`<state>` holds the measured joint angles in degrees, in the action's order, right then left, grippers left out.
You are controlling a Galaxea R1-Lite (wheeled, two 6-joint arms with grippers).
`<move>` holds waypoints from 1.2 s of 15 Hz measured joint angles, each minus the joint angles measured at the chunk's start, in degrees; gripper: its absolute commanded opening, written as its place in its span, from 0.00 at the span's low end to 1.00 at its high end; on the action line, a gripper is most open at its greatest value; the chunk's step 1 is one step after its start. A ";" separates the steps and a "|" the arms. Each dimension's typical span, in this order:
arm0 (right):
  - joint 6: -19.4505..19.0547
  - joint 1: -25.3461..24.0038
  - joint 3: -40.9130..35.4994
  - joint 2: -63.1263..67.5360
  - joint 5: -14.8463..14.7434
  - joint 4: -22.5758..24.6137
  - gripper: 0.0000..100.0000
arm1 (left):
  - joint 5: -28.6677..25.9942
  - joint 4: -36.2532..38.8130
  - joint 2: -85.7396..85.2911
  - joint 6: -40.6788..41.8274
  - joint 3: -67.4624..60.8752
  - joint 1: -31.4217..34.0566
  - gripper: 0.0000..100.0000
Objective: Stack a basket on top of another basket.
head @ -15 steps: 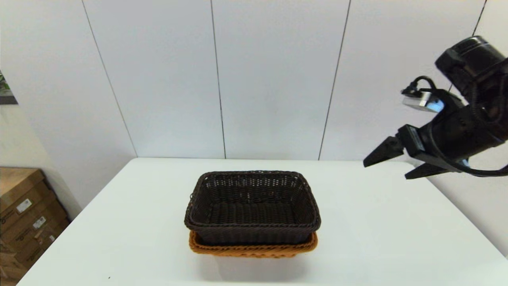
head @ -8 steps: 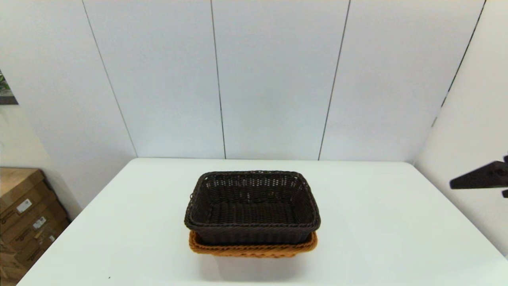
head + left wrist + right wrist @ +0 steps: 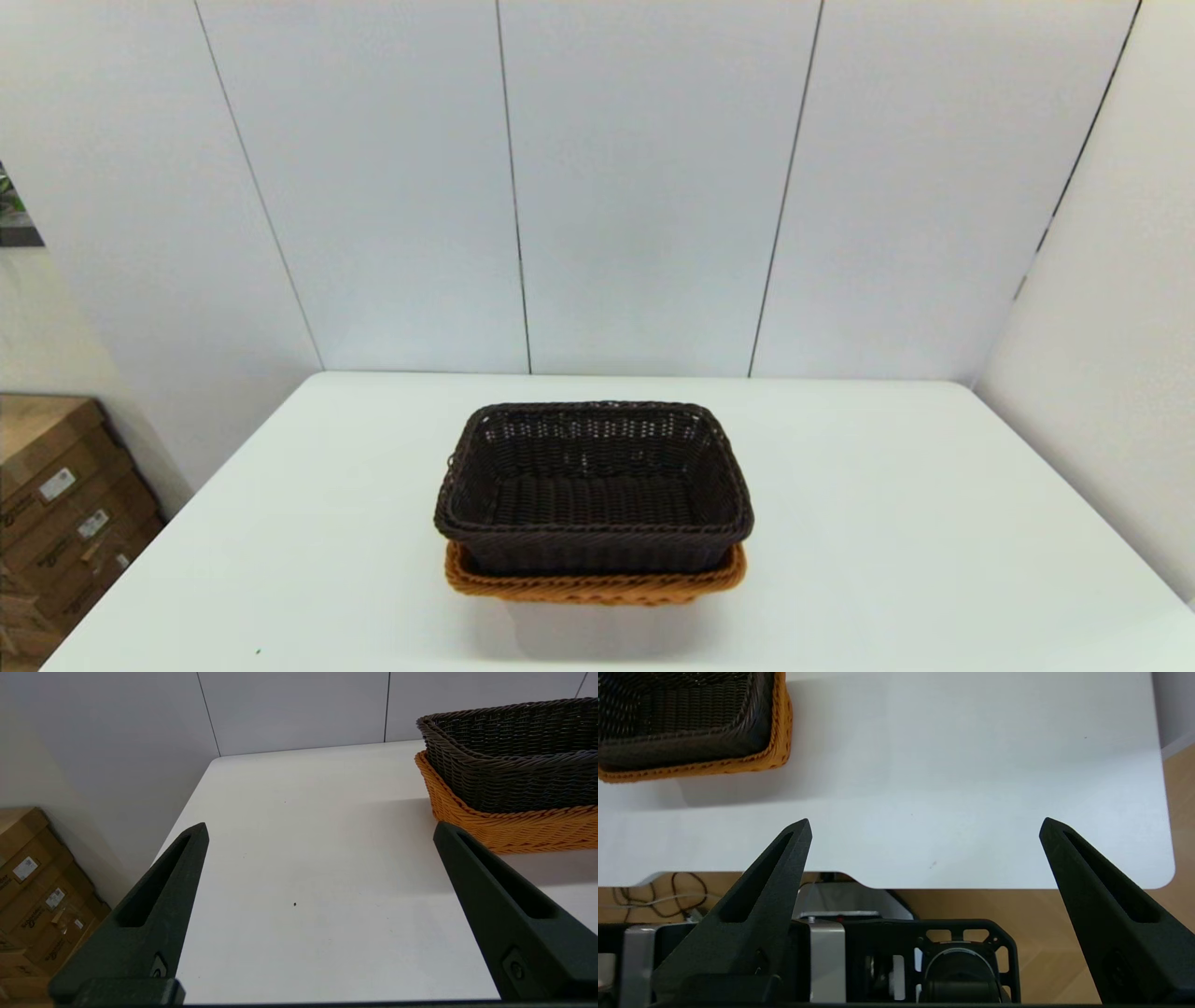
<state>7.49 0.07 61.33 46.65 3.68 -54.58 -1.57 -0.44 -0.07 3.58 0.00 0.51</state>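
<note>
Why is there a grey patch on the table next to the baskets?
It is their shadow. In the head view it lies on the table in front of the orange basket, under the dark basket. The right wrist view shows the same soft grey patch beside the orange basket; the left wrist view shows it too, beside the orange basket. No glare anywhere.

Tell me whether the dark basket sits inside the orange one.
Inside. The dark basket nests upright in the orange basket, whose rim shows around its base.
</note>
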 measured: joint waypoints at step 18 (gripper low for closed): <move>-14.81 1.71 -24.70 -31.91 -4.72 18.88 1.00 | 0.01 0.00 0.00 0.00 0.00 0.01 1.00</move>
<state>-7.33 1.78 36.63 14.74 -1.04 -35.69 -1.56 -0.44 -0.07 3.58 0.00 0.52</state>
